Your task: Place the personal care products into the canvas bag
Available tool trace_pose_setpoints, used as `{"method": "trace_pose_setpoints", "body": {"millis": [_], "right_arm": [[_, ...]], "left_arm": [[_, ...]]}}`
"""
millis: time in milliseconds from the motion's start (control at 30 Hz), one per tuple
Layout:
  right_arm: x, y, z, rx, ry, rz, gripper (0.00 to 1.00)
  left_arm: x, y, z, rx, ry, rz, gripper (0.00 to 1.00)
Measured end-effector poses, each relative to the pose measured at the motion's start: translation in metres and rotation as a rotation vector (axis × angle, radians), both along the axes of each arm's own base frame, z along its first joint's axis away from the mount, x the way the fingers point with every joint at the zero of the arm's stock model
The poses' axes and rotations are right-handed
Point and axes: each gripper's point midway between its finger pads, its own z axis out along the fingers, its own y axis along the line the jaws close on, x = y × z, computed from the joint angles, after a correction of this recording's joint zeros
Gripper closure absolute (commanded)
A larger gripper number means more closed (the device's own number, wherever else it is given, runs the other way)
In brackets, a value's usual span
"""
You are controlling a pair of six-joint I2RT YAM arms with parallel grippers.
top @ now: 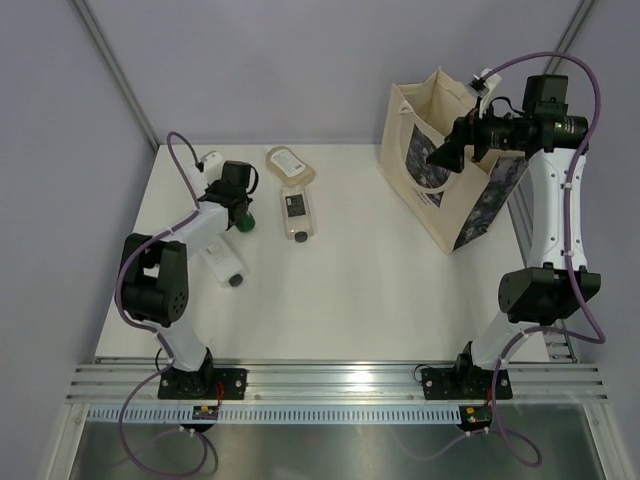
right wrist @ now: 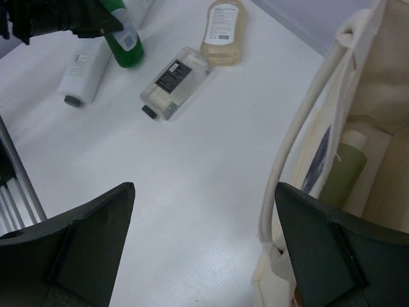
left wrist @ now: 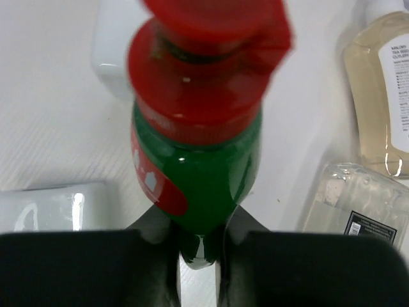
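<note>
My left gripper [top: 240,213] [left wrist: 199,240] is shut on the body of the green red-capped bottle [left wrist: 198,173], low over the table at the back left. The white tube [top: 209,160], beige bottle [top: 290,164] and two black-capped bottles [top: 296,213] [top: 224,264], one clear and one white, lie around it. The canvas bag [top: 455,205] stands open at the back right. My right gripper [top: 447,155] [right wrist: 203,192] is open and empty, high beside the bag's left rim and handle [right wrist: 300,128]. The pale-green white-capped bottle [right wrist: 342,174] lies inside the bag. The red bottle is out of view.
In the right wrist view the green bottle [right wrist: 126,46], a clear bottle [right wrist: 172,80], the white bottle [right wrist: 83,73] and the beige bottle show far left of the bag. A metal rail [top: 330,385] runs along the near table edge.
</note>
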Motion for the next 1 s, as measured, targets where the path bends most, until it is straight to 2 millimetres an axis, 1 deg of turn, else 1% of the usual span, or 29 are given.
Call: {"method": "trace_pose_setpoints", "body": {"millis": [100, 167, 200, 233, 267, 367, 467, 533, 567, 600, 633, 700, 800, 867, 933, 1000], "right_arm": [[-0.02, 0.019, 0.002, 0.006, -0.005, 0.075, 0.03], [-0.037, 0.039, -0.003, 0.003, 0.013, 0.142, 0.04], [-0.046, 0.053, -0.008, 0.001, 0.025, 0.182, 0.04], [-0.056, 0.066, -0.016, 0.001, 0.048, 0.221, 0.04], [-0.072, 0.083, -0.028, 0.001, 0.089, 0.273, 0.04], [-0.105, 0.12, -0.059, 0.011, 0.198, 0.395, 0.04], [-0.131, 0.145, -0.085, 0.025, 0.279, 0.5, 0.02], [-0.143, 0.155, -0.093, 0.036, 0.286, 0.571, 0.02], [-0.147, 0.16, -0.094, 0.038, 0.281, 0.598, 0.02], [-0.15, 0.166, -0.096, 0.044, 0.269, 0.632, 0.02], [-0.152, 0.171, -0.097, 0.05, 0.263, 0.658, 0.02], [-0.153, 0.183, -0.099, 0.066, 0.266, 0.688, 0.01], [-0.148, 0.203, -0.106, 0.097, 0.266, 0.69, 0.0], [-0.144, 0.213, -0.112, 0.105, 0.266, 0.676, 0.0], [-0.144, 0.222, -0.115, 0.114, 0.275, 0.669, 0.01], [-0.144, 0.227, -0.113, 0.121, 0.308, 0.65, 0.01]], "left_arm": [[0.006, -0.008, 0.002, -0.01, -0.003, -0.091, 1.0], [0.006, -0.016, 0.002, -0.033, -0.013, -0.168, 1.0], [0.003, -0.022, 0.003, -0.05, -0.02, -0.223, 1.0], [-0.003, -0.03, 0.004, -0.077, -0.022, -0.286, 1.0], [-0.011, -0.039, 0.005, -0.107, -0.021, -0.353, 1.0], [-0.036, -0.063, 0.009, -0.187, -0.023, -0.527, 1.0], [-0.064, -0.093, 0.028, -0.283, -0.067, -0.733, 1.0], [-0.083, -0.112, 0.048, -0.347, -0.123, -0.864, 1.0], [-0.09, -0.119, 0.057, -0.372, -0.147, -0.914, 1.0], [-0.099, -0.129, 0.072, -0.407, -0.191, -0.986, 1.0], [-0.105, -0.137, 0.083, -0.431, -0.224, -1.034, 1.0], [-0.124, -0.155, 0.112, -0.51, -0.314, -1.154, 1.0], [-0.144, -0.169, 0.137, -0.587, -0.389, -1.242, 1.0], [-0.16, -0.177, 0.151, -0.648, -0.433, -1.296, 1.0], [-0.174, -0.185, 0.16, -0.7, -0.452, -1.338, 1.0], [-0.179, -0.189, 0.167, -0.718, -0.467, -1.355, 1.0]]}}
